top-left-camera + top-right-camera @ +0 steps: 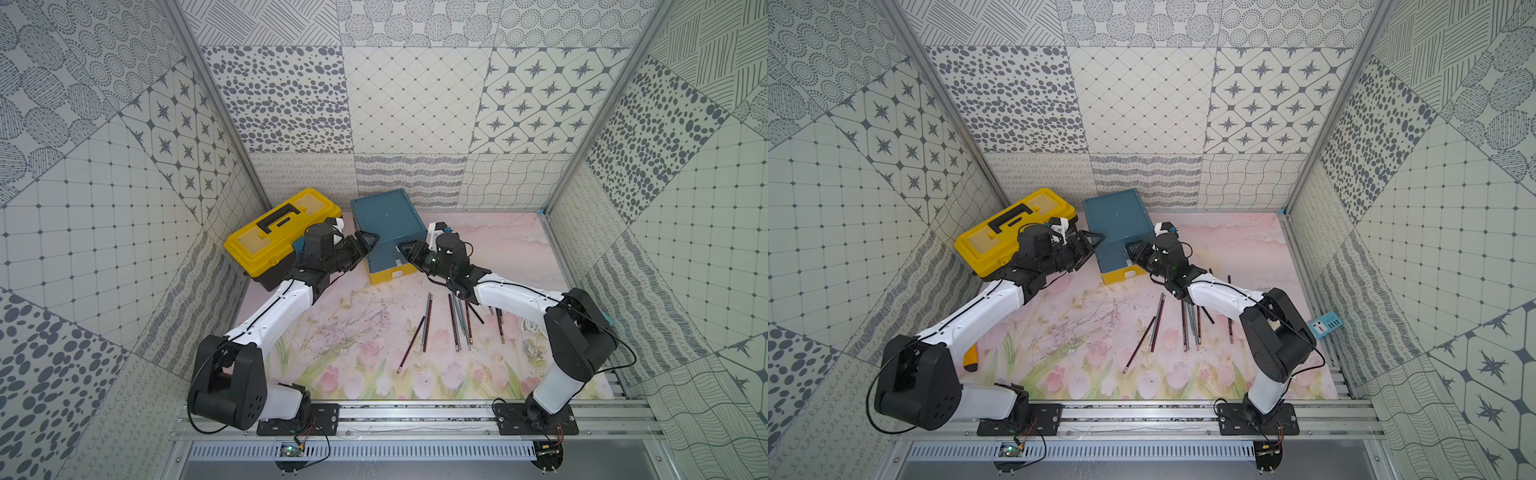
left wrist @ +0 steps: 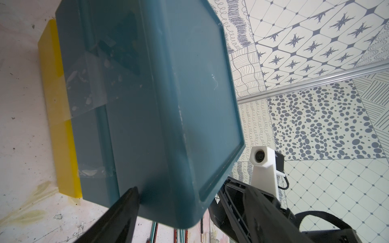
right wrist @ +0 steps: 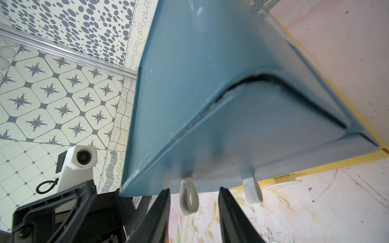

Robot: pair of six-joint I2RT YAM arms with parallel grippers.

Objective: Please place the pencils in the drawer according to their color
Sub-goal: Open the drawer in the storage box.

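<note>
Slippage is the risk: right jaws stand apart astride a white tab (image 3: 189, 199), not yet pinching; a shallow bite could slide off. Left jaws gape open at the left side of the drawer cabinet (image 1: 384, 224), far centre; unbraced, it may skid. Pencils (image 1: 456, 324) lie on the table (image 1: 332, 332), near right.

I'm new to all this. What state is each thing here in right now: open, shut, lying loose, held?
Drawer cabinet, upright, drawers look shut.
Left pincer, open, beside the cabinet's side.
Right pincer, open, fingers either side of a white tab, not gripping it.
Pencils, lying loose on the table, none held.
Yellow toolbox, lid shut.
</note>
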